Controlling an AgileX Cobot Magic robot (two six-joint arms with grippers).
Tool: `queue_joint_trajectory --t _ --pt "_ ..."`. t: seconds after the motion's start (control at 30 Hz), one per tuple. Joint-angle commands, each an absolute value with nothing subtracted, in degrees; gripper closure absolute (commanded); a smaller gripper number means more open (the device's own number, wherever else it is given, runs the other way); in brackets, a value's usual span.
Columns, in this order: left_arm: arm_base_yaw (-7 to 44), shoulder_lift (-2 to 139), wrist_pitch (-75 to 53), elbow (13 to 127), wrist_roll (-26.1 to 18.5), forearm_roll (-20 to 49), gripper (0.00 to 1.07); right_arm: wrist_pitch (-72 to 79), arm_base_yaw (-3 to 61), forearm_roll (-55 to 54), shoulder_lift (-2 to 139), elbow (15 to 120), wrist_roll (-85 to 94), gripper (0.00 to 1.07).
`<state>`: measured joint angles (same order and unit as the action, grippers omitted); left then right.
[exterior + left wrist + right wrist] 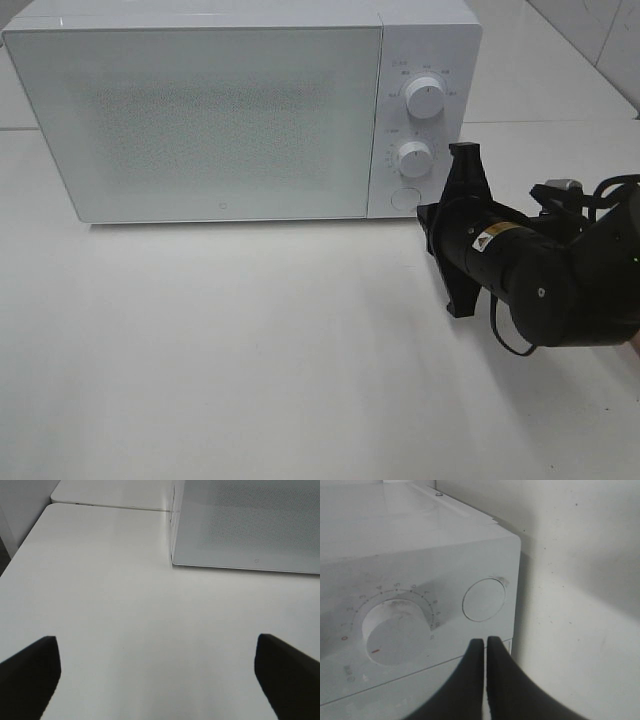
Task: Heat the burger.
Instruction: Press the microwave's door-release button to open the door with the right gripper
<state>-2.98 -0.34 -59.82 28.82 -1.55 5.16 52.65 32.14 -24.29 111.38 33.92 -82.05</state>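
The right hand (486,642), its fingers pressed together and clamped on nothing, points at the front panel of the microwave (430,30). It sits just short of the round button (484,600) at the panel's foot, beside the lower dial (395,632).

A push that lands off-centre could slip off the microwave's near corner or knock that dial and change its setting. A hard push could also shove the microwave back across the surface (250,350).

The left hand (157,666) hangs with its fingers wide apart in front of the microwave's far corner. If the door (200,120) swings that way, it might strike the hand.

The burger shows in none of the 3 views. The shut, speckled door is too cloudy to tell whether the burger sits inside. The dial markings are too small to read in the head view.
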Motion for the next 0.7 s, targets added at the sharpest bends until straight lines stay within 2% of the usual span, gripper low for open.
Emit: queue_joint_trajectory --t 0.03,0.7 --pt "-3.0 -1.4 -59.2 28.6 -1.2 5.2 0.09 51.1 30.8 -22.6 112.1 35.5 -82.0 1.07" --pt "-3.0 -1.4 -59.2 28.6 -1.2 5.2 0.09 50.0 29.9 -23.2 120.1 45.1 -84.9 1.07"
